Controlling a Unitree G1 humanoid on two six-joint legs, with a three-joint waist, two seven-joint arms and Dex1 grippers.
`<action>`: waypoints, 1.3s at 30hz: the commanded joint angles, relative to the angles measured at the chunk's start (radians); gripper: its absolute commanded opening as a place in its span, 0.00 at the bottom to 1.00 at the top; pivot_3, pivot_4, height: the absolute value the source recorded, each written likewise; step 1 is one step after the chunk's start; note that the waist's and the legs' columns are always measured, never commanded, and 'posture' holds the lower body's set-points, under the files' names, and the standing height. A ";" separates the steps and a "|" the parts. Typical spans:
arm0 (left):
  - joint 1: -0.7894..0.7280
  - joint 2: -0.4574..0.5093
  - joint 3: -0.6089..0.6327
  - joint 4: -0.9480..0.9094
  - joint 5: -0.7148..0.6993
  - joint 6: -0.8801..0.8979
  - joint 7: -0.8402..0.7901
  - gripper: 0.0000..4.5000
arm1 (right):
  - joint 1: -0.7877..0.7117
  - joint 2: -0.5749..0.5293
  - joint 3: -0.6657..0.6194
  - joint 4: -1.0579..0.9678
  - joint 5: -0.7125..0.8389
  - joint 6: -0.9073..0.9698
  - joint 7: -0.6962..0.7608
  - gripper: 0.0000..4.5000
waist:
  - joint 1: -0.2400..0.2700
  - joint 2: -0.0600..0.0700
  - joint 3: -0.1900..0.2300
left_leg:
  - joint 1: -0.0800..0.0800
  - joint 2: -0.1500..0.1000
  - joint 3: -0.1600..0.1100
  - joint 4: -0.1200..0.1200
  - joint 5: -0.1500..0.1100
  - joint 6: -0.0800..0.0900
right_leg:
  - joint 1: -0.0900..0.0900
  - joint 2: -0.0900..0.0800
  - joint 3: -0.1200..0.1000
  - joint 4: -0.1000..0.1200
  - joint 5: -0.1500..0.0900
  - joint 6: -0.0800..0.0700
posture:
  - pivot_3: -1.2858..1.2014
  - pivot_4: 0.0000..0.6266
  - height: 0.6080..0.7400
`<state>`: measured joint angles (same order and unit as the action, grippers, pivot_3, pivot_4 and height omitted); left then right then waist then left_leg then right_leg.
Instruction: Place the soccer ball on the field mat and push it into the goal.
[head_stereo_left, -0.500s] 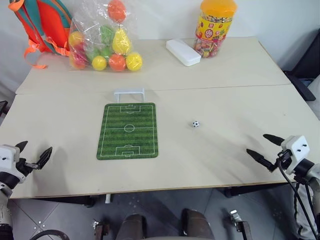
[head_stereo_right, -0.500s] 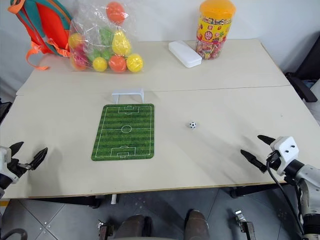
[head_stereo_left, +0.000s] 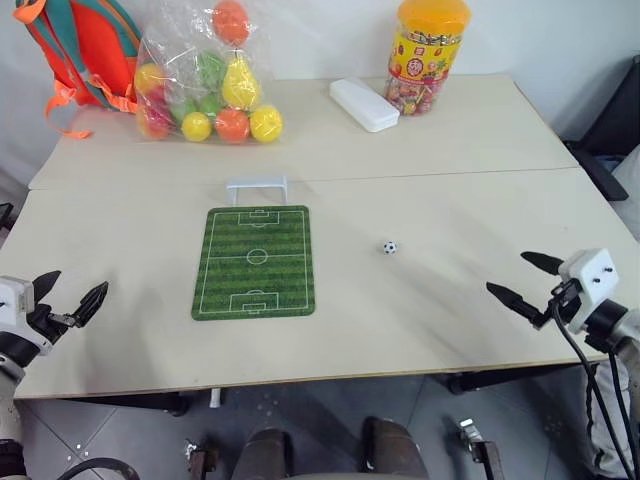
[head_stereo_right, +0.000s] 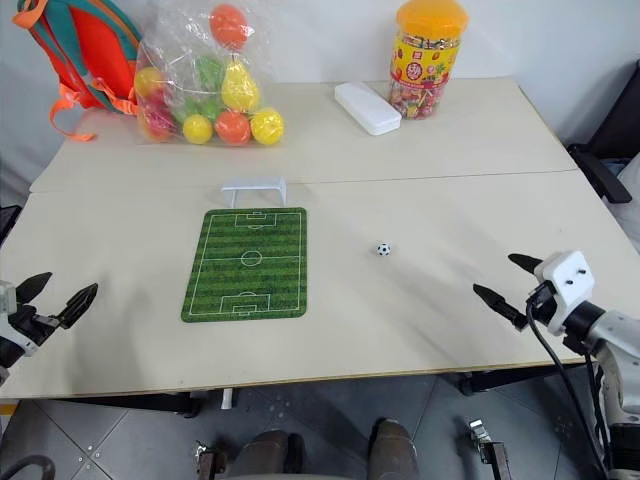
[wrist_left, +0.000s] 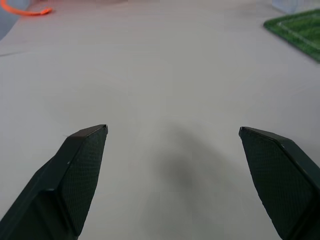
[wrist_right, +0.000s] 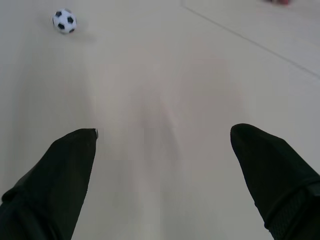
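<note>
Beige surface (head_stereo_left: 420, 150) carried the tiny white-and-black soccer ball (head_stereo_left: 389, 247) at frame centre, right of the green striped field mat (head_stereo_left: 256, 262). Both hands, left (head_stereo_left: 68, 300) and right (head_stereo_left: 520, 283), gaped empty; pinching could squirt it away.

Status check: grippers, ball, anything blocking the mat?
Left gripper and right gripper open, empty, at the table's near edge. Soccer ball on bare table, right of the field mat. Goal at mat's far end, path unobstructed.
</note>
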<state>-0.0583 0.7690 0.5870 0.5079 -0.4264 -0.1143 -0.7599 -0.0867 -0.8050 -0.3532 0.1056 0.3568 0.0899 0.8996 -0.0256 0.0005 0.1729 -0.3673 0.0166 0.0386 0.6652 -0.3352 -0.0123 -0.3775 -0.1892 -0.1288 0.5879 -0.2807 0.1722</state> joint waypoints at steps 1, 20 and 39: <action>-0.020 0.042 0.017 -0.019 -0.020 -0.051 -0.077 1.00 | -0.065 -0.025 0.035 -0.125 0.028 0.142 -0.034 0.99 | -0.002 0.000 0.000 | 0.000 0.000 0.000 0.000 0.000 0.000 | 0.000 0.000 0.000 0.000 0.000 0.000 | 0.52 0.24 1.00; 0.022 0.046 -0.131 -0.054 -0.178 -0.133 -0.831 1.00 | -0.623 0.237 0.493 0.344 -0.185 0.042 0.132 0.99 | -0.008 0.000 0.000 | -0.002 0.001 0.001 0.001 0.000 0.000 | -0.003 0.001 -0.001 0.001 0.000 0.000 | 0.52 0.24 1.00; 0.156 0.028 -0.052 -0.112 -0.224 -0.153 -0.767 1.00 | -0.733 0.309 0.483 0.654 -0.266 -0.077 0.126 0.42 | -0.010 0.000 0.001 | -0.001 0.001 0.001 0.003 0.000 0.000 | -0.002 0.001 0.000 0.003 0.001 -0.001 | 0.52 0.24 1.00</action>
<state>0.0952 0.7943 0.5012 0.4060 -0.6252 -0.2630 -1.5004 -0.8093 -0.4916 0.1500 0.7509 0.1024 0.0052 1.0363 -0.0360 0.0007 0.1735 -0.3686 0.0180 0.0398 0.6687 -0.3353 -0.0123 -0.3799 -0.1880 -0.1283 0.5912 -0.2800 0.1709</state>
